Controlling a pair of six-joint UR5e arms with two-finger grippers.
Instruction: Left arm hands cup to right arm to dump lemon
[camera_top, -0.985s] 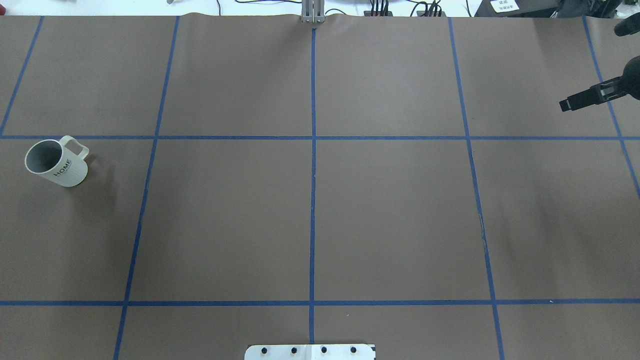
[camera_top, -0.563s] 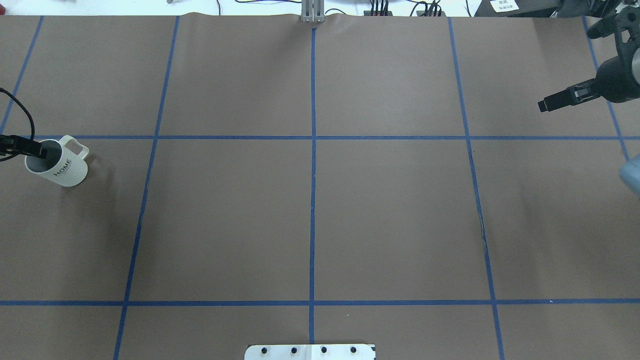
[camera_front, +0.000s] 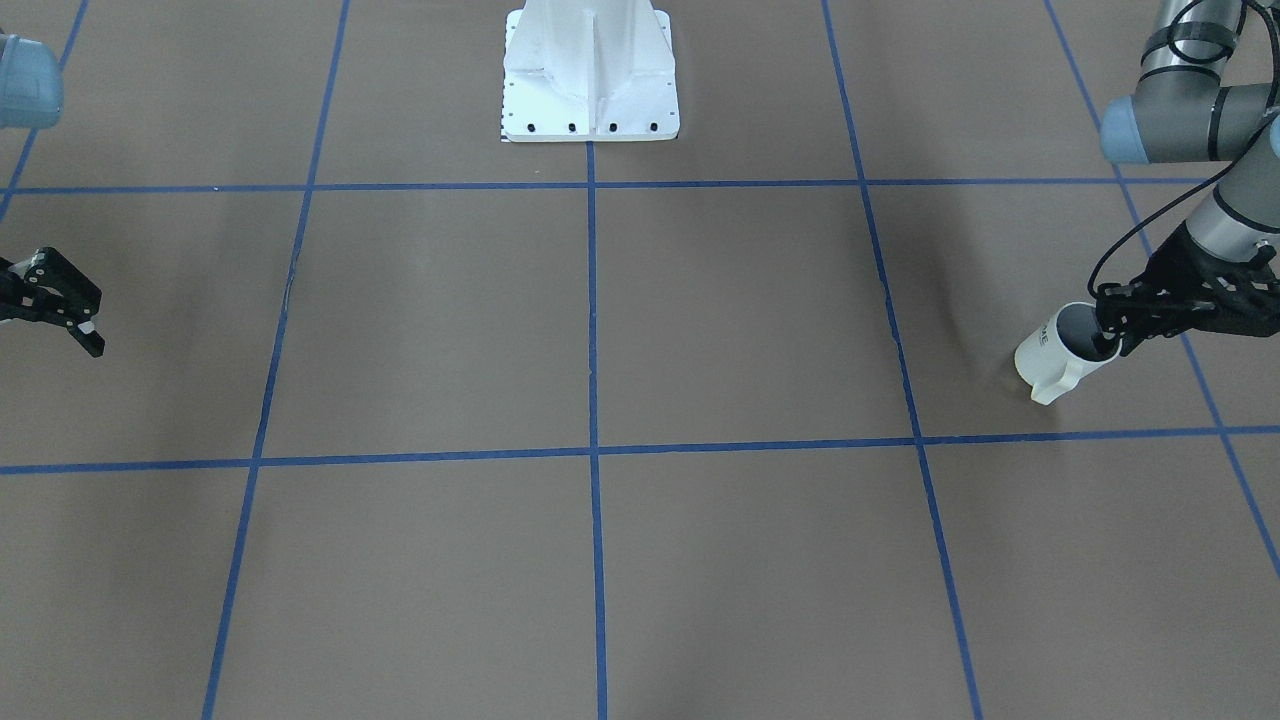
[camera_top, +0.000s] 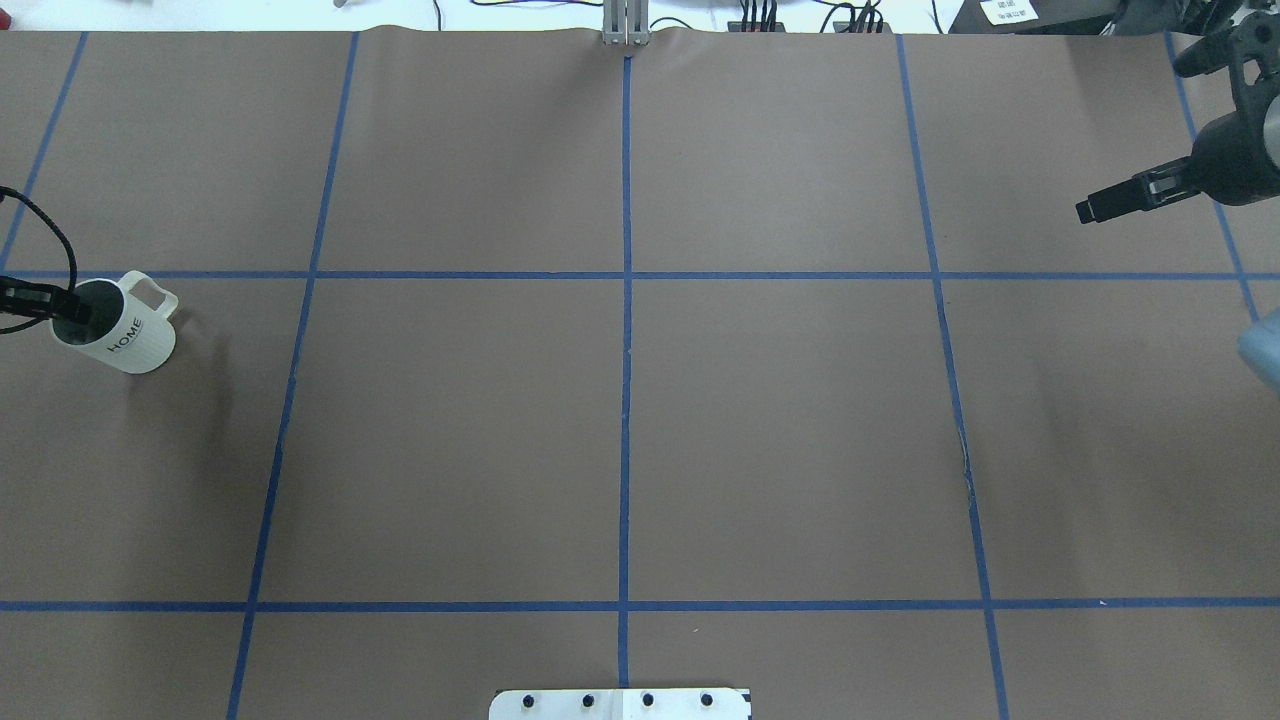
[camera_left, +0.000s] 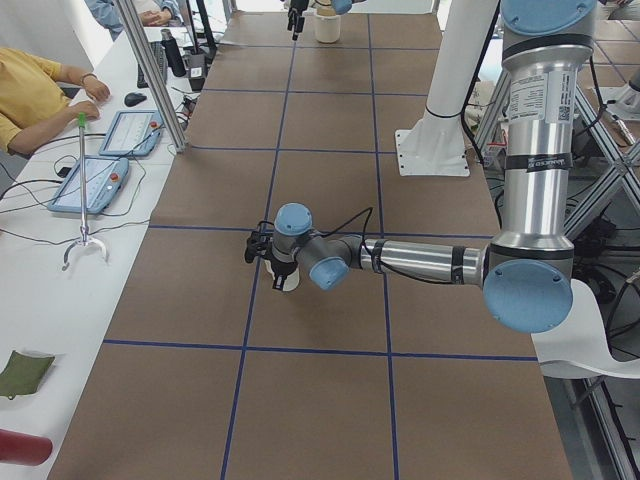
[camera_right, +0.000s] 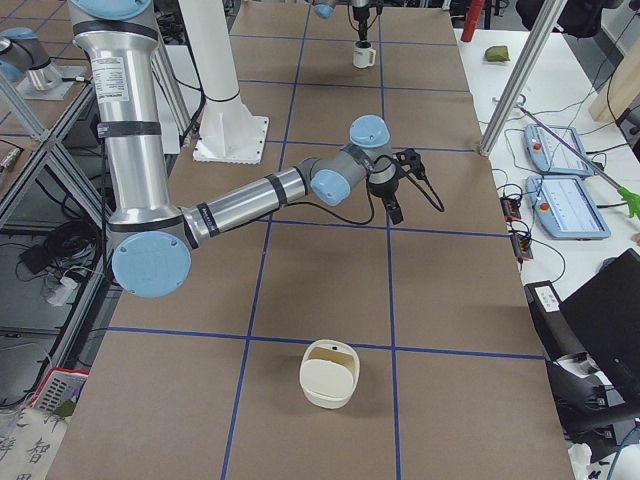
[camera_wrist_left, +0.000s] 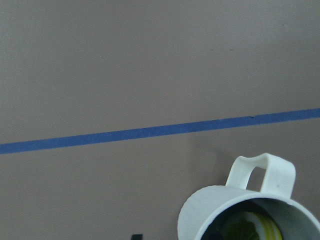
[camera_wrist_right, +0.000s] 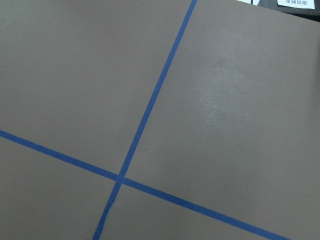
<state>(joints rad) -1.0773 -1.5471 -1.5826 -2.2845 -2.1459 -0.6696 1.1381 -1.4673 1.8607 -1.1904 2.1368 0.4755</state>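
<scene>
Left claw at cup rim; only wrist view shows lemon inside.

Your bench is covered edge to edge in brown paper, and blue tape divides it into large squares. The robot's white base plate is bolted at the middle of the robot-side edge. Near the left end the cup stands upright, its handle toward your edge. Near the right end sits a cream, open-topped container.
</scene>
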